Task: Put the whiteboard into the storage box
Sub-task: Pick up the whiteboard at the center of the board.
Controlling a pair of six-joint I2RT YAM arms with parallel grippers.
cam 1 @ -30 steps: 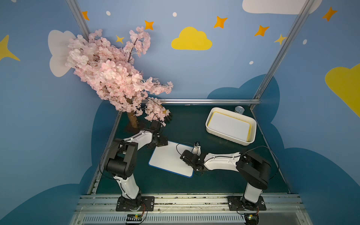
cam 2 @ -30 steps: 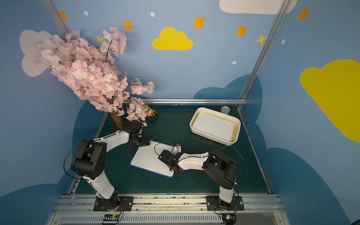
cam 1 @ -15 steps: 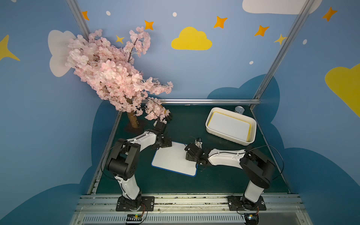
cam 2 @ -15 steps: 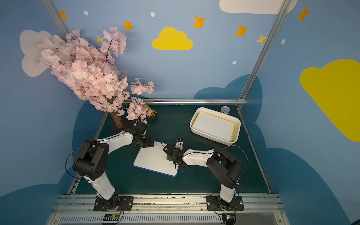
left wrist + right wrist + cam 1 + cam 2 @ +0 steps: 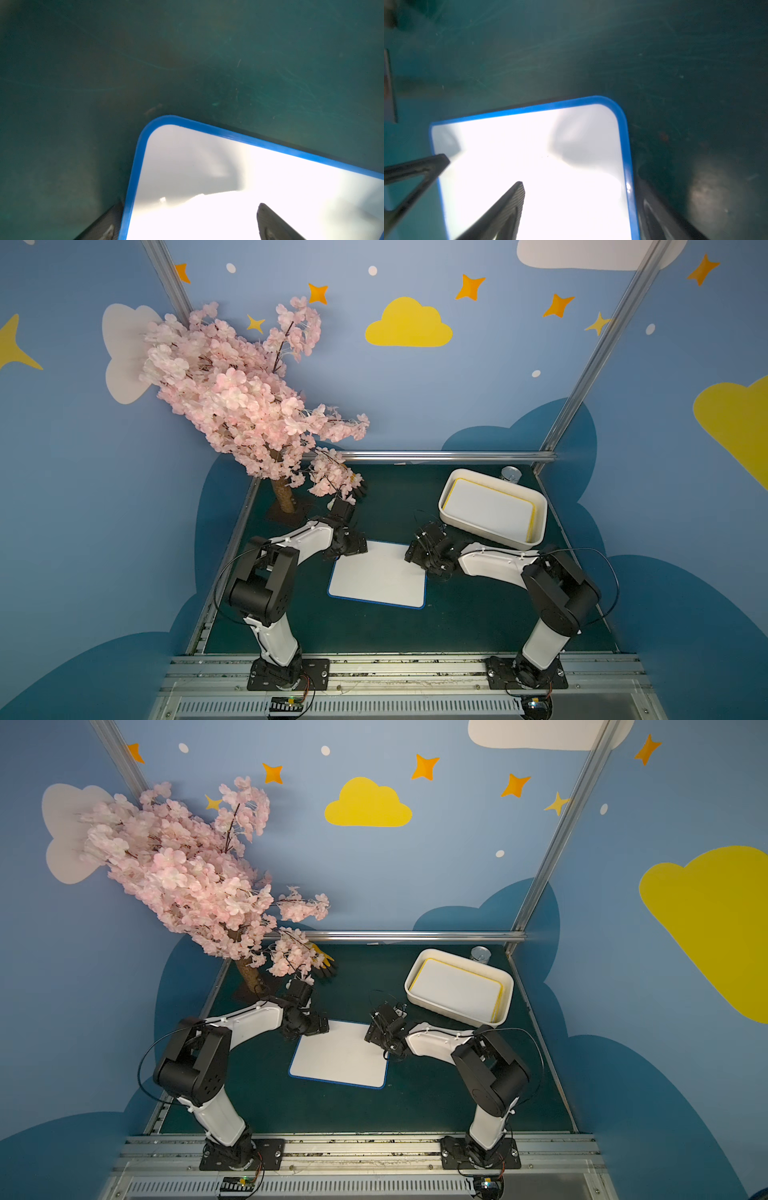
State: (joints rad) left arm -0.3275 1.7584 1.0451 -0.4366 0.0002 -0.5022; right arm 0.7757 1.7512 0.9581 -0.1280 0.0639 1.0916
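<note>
The whiteboard, white with a blue rim, lies flat on the green mat mid-table. My left gripper is low at its far left corner, open. In the left wrist view, the left gripper straddles the whiteboard edge, one finger over the white face, the other outside the rim. My right gripper sits open at the far right corner, straddling the whiteboard rim likewise. The storage box stands back right.
A yellow-rimmed board lies inside the storage box. A small silver can stands behind it. A pink blossom tree overhangs the back left, with a yellow and black glove under its branches.
The whiteboard has turned squarer to the table and slid slightly right. My left gripper stayed at its far left corner. My right gripper moved along the right edge to the far corner.
</note>
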